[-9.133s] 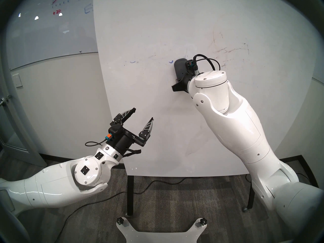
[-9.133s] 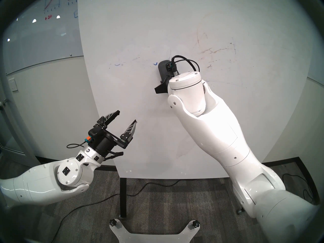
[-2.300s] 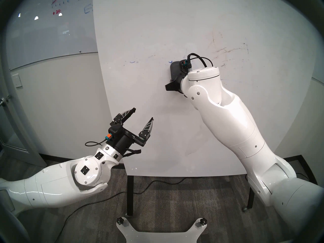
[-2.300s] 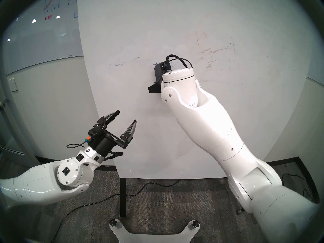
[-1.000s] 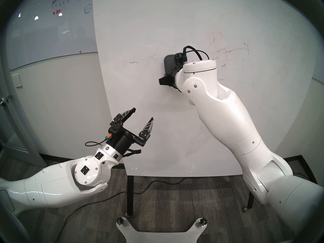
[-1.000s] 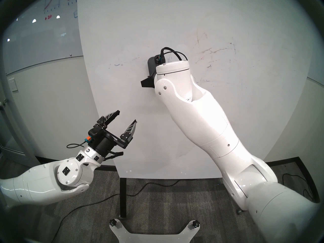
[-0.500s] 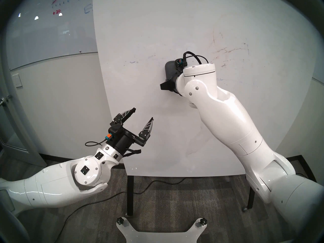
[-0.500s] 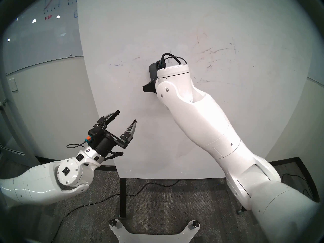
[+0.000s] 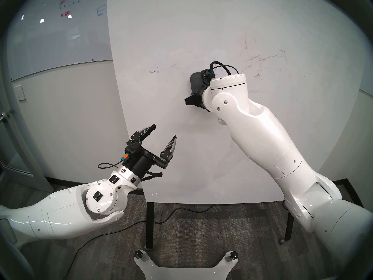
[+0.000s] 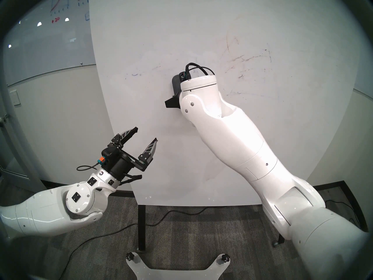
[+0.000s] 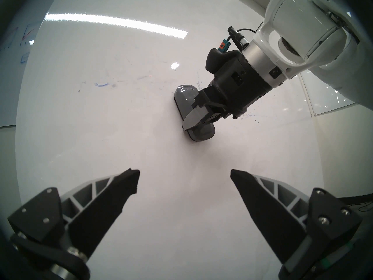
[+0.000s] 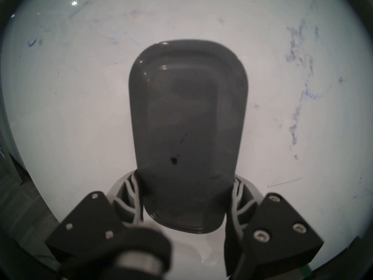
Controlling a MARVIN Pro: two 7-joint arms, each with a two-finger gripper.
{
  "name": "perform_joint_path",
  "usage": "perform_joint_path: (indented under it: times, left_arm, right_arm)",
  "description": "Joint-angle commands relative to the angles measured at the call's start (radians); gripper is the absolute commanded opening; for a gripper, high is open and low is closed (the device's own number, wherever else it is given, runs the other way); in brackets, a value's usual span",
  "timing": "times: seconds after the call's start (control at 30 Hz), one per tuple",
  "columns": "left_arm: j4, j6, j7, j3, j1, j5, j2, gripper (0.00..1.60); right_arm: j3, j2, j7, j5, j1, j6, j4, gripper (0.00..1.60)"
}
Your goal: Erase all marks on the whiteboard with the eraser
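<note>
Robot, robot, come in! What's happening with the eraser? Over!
Right gripper shut on eraser, flat against whiteboard. Left gripper open, empty. Blue mark remains. Nothing blocking.

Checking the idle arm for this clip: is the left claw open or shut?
Open. The left claw shows its two fingers spread wide apart with nothing between them, only bare whiteboard behind the gap.

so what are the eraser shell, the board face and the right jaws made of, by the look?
Eraser: dark grey moulded plastic, smooth and semi-glossy, with soft highlights on its rounded rim; probably hard.
Whiteboard: white, glossy enough to mirror a light strip; coated panel or laminate, cannot tell which.
Right gripper jaws: grey ribbed lattice that bows around the eraser, so likely a flexible plastic.
</note>
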Motion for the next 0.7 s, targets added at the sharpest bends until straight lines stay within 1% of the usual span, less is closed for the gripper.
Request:
perform_joint_path:
  times: [0.0, 0.07, 0.1, 0.17, 0.4, 0.67]
  left_arm:
    - [-0.01, -0.009, 0.001, -0.01, -0.008, 0.0, 0.0, 1.6]
    - [-0.01, -0.009, 0.001, -0.01, -0.008, 0.0, 0.0, 1.6]
    - [-0.01, -0.009, 0.001, -0.01, -0.008, 0.0, 0.0, 1.6]
    - [-0.01, -0.009, 0.001, -0.01, -0.008, 0.0, 0.0, 1.6]
    - [-0.01, -0.008, 0.001, -0.009, -0.008, 0.0, 0.0, 1.6]
    - [-0.01, -0.008, 0.001, -0.009, -0.009, 0.0, 0.0, 1.6]
  right_arm:
    - [-0.009, -0.008, 0.009, -0.028, 0.026, -0.039, 0.031, 0.0]
    - [-0.009, -0.008, 0.013, -0.03, 0.039, -0.041, 0.036, 0.0]
    - [-0.011, -0.011, 0.006, -0.043, 0.042, -0.055, 0.036, 0.0]
    - [-0.009, -0.014, 0.006, -0.044, 0.051, -0.051, 0.038, 0.0]
    - [-0.008, -0.016, 0.004, -0.062, 0.055, -0.062, 0.043, 0.0]
    - [0.027, 0.009, 0.0, -0.065, 0.05, -0.063, 0.025, 0.0]
